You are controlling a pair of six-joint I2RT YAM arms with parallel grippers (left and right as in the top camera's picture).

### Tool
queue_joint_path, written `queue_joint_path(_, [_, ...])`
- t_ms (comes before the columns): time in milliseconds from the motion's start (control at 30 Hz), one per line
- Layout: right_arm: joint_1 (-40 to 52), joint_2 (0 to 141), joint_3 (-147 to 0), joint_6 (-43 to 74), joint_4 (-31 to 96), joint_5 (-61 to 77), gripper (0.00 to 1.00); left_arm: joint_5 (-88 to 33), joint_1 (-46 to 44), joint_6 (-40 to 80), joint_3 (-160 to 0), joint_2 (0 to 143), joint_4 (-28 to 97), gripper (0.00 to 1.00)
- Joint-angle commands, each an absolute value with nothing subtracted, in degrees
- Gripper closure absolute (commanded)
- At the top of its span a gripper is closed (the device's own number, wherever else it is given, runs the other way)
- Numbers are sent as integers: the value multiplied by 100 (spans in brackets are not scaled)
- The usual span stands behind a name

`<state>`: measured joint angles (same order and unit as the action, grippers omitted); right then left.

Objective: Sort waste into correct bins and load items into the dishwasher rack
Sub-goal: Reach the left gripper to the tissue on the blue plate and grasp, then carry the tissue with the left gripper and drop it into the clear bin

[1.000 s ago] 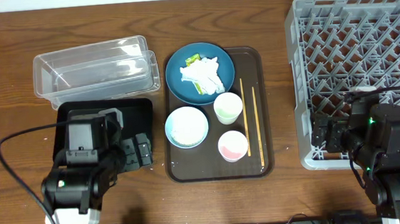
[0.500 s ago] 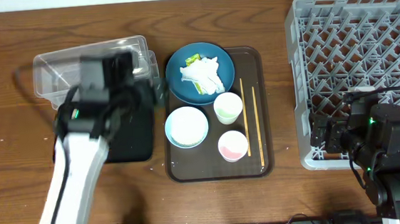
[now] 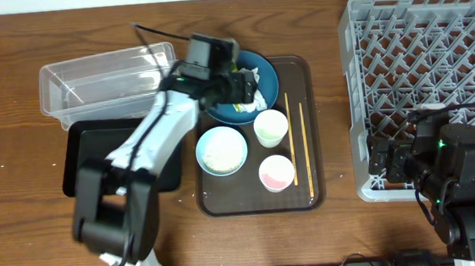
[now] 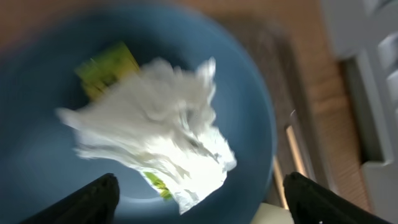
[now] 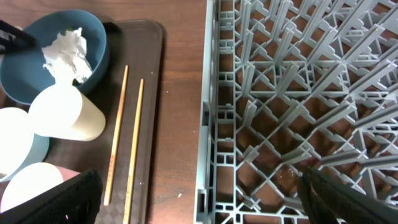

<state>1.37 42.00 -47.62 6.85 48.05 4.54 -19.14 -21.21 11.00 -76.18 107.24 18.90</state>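
Now left jaws (spread wide) hover above the tissue [image 4: 155, 130].

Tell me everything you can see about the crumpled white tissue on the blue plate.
The crumpled white paper tissue looks thin and soft, bunched into an irregular, pointed wad. It lies in the middle of the round blue plate, partly covering a yellow-green printed wrapper. The left end effector hovers over it, open, apparently not touching.
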Motion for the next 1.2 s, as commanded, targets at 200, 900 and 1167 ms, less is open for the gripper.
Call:
queue_joint_path(200, [180, 4191, -4875, 725, 4856, 497, 1, -1706, -2233, 1173, -7679, 11413, 1861, 27])
queue_joint_path(900, [180, 4191, -4875, 725, 4858, 497, 1, -1688, -2237, 1175, -7675, 11548, 1804, 78])
queue_joint_path(1167, [180, 4191, -4875, 725, 4862, 495, 1, -1686, -2193, 1173, -7675, 11187, 1828, 94])
